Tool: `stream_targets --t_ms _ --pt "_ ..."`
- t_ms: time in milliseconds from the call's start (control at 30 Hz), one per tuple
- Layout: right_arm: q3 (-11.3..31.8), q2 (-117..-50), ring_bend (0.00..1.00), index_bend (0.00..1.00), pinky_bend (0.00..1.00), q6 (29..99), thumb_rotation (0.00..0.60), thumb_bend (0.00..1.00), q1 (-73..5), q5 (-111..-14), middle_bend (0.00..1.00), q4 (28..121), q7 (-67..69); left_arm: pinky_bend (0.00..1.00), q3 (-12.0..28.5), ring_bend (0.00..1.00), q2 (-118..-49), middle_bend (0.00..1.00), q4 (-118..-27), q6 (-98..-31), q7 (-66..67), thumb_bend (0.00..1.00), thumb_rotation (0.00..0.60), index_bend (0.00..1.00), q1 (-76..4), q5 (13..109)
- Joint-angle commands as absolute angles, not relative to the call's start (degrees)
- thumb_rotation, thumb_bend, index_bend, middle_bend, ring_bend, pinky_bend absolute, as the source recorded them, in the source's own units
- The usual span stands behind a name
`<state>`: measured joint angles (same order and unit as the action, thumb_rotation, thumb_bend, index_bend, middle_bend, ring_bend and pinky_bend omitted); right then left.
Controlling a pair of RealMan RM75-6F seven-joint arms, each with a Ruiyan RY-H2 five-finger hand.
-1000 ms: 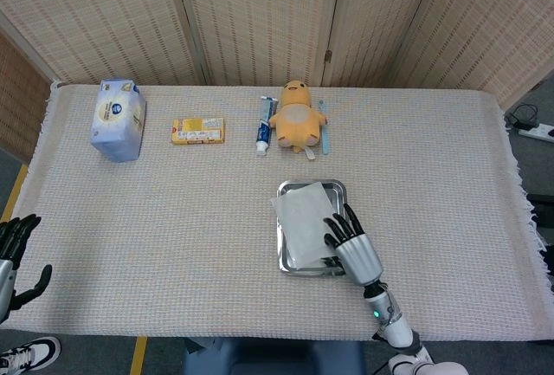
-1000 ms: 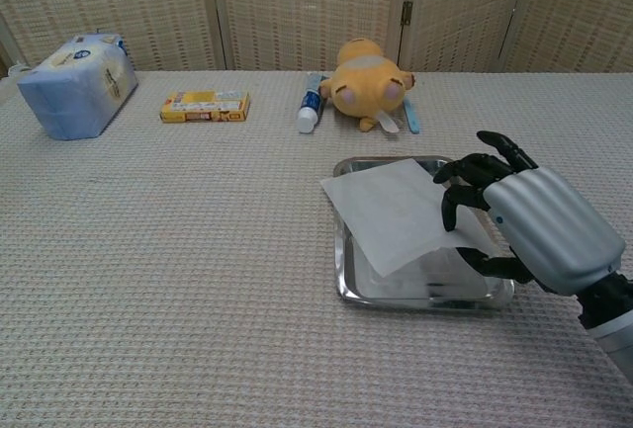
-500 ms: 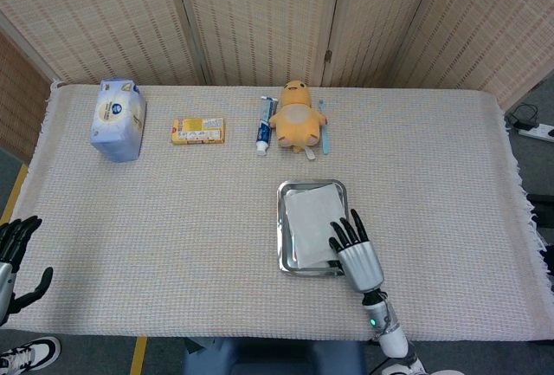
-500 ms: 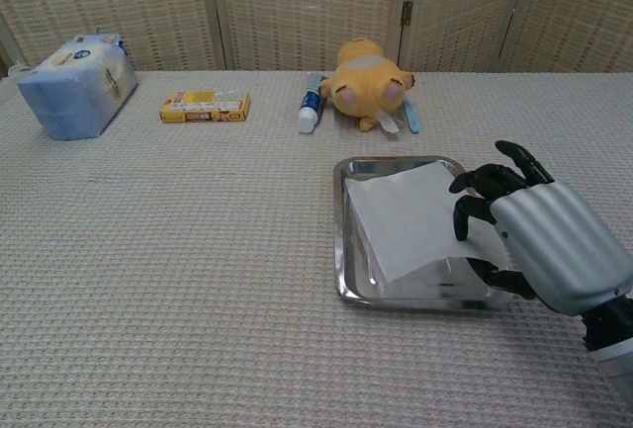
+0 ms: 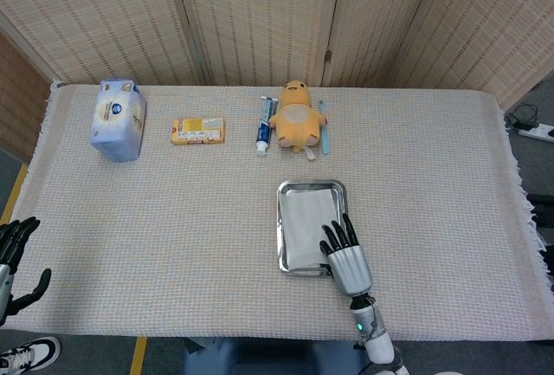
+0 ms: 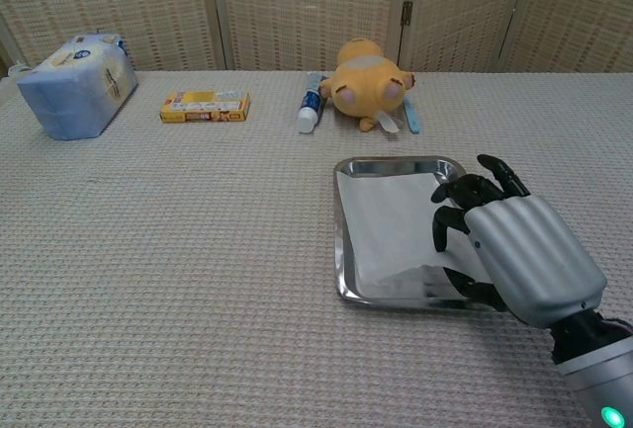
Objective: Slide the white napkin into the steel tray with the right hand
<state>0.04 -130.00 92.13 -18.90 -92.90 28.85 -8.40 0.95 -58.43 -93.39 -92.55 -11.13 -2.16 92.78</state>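
Now the white napkin [image 5: 303,223] [image 6: 388,227] is lying inside the steel tray [image 5: 288,264] [image 6: 396,165], covering most of its floor, with its edges sitting within the rim. The tray is resting flat on the counter [image 5: 173,219] [image 6: 178,250], near the front edge and a little right of the middle.

The right hand [image 5: 345,256] [image 6: 514,250] is hanging over the tray's near right corner, back upward, with its dark fingers [image 5: 336,235] [image 6: 457,191] spread apart and bent down onto the napkin. It is pressing on the sheet rather than closing around it; nothing is clamped inside it. The thumb is reaching along the tray's front edge in the chest view.

The left hand [image 5: 15,249] is showing only at the far left edge of the head view, over the counter's near left corner, well apart from the tray. Its fingers are apart and holding nothing.

Along the back of the counter, a yellow plush toy [image 5: 296,117] [image 6: 369,82] is sitting with a toothpaste tube [image 5: 263,126] [image 6: 312,104] just beside it on 1 side and a blue toothbrush [image 5: 325,129] [image 6: 409,117] on the other. Further left a small yellow box [image 5: 198,130] [image 6: 205,106] is lying flat, and a blue tissue pack [image 5: 118,119] [image 6: 77,84] is sitting near the far left corner.
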Motion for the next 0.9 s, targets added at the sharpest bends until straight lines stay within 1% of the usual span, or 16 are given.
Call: stream_targets --t_ms 33,200,267,333,467,600,767,900 --pt "0.3 -130.0 0.14 0.48 0.0 91.94 0.6 0.58 -19.11 -92.89 0.19 28.92 -8.03 0.04 0.95 0.0 -58.42 0.1 -93.39 -92.65 -11.18 0.49 0.6 0.05 -2.12 92.8" --pt "1.1 -130.0 0.08 0.28 0.0 91.68 0.6 0.58 -19.59 -92.58 0.09 29.7 -8.01 0.04 0.84 0.0 -58.59 0.1 -93.4 -92.4 -10.65 0.49 0.6 0.05 -2.19 92.89" --pt "1.37 -130.0 0.05 0.18 0.0 91.27 0.6 0.58 -19.77 -92.4 0.04 30.21 -8.37 0.04 0.86 0.0 -58.69 0.1 -93.38 -92.34 -10.36 0.49 0.6 0.05 -2.24 92.9" --pt "1.6 -130.0 0.03 0.1 0.0 90.83 0.6 0.58 -19.9 -92.21 0.01 30.76 -8.9 0.04 0.88 0.0 -58.72 0.1 -93.39 -92.4 -10.35 0.49 0.6 0.05 -2.23 92.91" --pt "1.78 -129.92 0.0 0.01 0.0 89.91 0.6 0.58 -19.97 -91.96 0.0 31.92 -9.2 0.05 0.92 0.0 -58.71 0.1 -93.27 -92.65 -10.63 0.49 0.6 0.05 -2.15 92.95" --pt "1.66 -127.46 0.0 0.0 0.0 86.21 0.6 0.58 -19.22 -90.56 0.0 38.11 -9.41 0.05 0.97 0.0 -58.76 0.1 -93.04 -92.59 -10.49 0.49 0.6 0.05 -2.17 92.83" --pt "3.43 -119.43 0.0 0.0 0.0 78.58 0.6 0.58 -20.16 -86.94 0.0 54.35 -15.56 0.05 0.92 0.0 -59.01 0.1 -93.03 -92.34 -9.73 0.49 0.6 0.05 -2.26 92.84" --pt "5.25 -111.49 0.0 0.0 0.0 71.64 0.6 0.58 -21.39 -82.56 0.0 69.68 -21.69 0.05 0.97 0.0 -59.26 0.1 -92.91 -92.01 -8.77 0.49 0.6 0.05 -2.35 92.57"
